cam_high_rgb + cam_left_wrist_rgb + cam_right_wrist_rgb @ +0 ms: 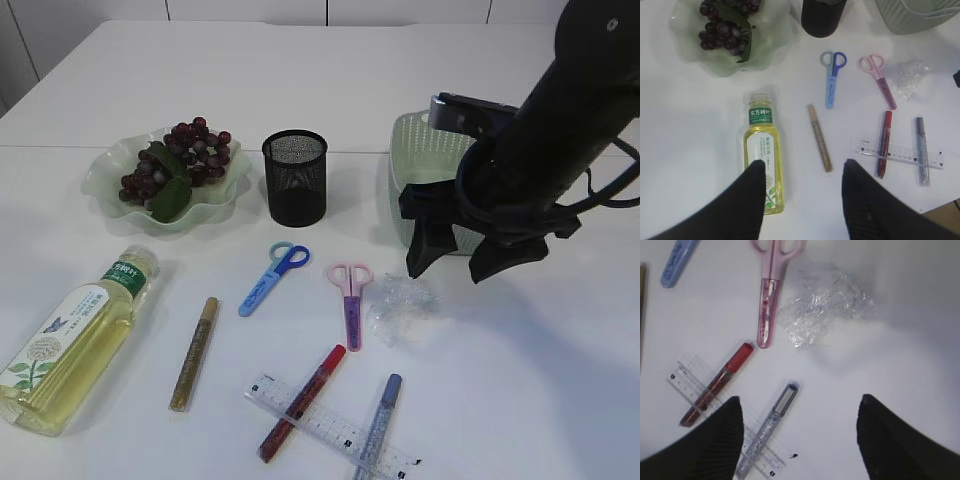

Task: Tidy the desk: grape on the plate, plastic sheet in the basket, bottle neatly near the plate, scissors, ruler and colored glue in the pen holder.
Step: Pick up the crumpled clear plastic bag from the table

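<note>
Ruler [330,427]: clear plastic, flat on the counter [520,400] at its near edge, lying at a slant.
Red glue pen [302,402]: lies across the ruler's left part, cap pointing away from the near edge.
Silver glue pen [378,425]: crosses the ruler's right part, just beside the red one and apart from it.
Gold glue pen [194,352]: lies alone on the counter, left of the ruler, between the bottle and the blue scissors.
Bottle [70,341]: on its side near the counter's near left corner, pale yellow liquid inside, green label, cap pointing toward the plate.
Left hand [802,175]: hangs above the counter over the bottle's base and the gold glue pen, fingers apart at a middling width, nothing between them.
Plastic sheet [400,305]: crumpled and clear, on the counter just right of the pink scissors, in front of the basket.
Pink scissors [351,298]: closed, handles pointing away from the near edge.
Blue scissors [272,276]: closed, tilted, handles toward the pen holder.
Right hand [458,268]: hovers above the plastic sheet with its fingers spread wide, holding nothing, clear of the sheet.
Pen holder [295,178]: black mesh cup, upright in the middle of the counter, between plate and basket.
Basket [425,170]: pale green, right of the pen holder, partly hidden by the right arm.
Plate [105,185]: pale green with a wavy rim, toward the counter's left side.
Grape [180,160]: dark bunch with green leaves, resting on the plate.
</note>
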Robot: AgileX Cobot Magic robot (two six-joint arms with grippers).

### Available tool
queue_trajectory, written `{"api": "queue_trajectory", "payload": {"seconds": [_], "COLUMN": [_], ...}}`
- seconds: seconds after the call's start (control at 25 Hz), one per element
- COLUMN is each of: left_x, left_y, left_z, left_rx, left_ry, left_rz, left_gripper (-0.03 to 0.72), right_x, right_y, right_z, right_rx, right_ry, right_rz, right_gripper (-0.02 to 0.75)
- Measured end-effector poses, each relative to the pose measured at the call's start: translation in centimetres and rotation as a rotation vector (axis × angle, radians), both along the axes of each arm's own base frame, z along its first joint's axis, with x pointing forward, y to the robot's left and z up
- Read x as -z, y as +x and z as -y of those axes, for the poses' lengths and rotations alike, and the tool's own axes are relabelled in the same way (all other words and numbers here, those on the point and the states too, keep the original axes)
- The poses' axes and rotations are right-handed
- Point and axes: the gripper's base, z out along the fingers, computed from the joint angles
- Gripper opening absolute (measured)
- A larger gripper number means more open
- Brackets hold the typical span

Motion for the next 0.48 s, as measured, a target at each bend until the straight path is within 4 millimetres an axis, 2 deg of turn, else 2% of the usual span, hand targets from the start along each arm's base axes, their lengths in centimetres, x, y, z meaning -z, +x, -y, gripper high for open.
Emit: {"api": "queue_trajectory", "payload": {"seconds": [0.28,0.48], "left_x": [-0.1,-0.1], "left_y": [-0.2,-0.2], "left_z": [-0.1,-0.1], "left_rx": [-0.001,-0.002], "left_ry": [0.002,0.004], "left_rz": [0.002,0.002], "left_gripper": [0.366,0.366], "right_x": [2.7,4.8], "right_y": [1.1,2.3], "right_z": [-2.1,-2.2], "right_rx": [0.069,0.089], "right_ry": [-0.053,-0.144], "right_rz": [0.041,0.037], "right_gripper": [0.542,0.535]}}
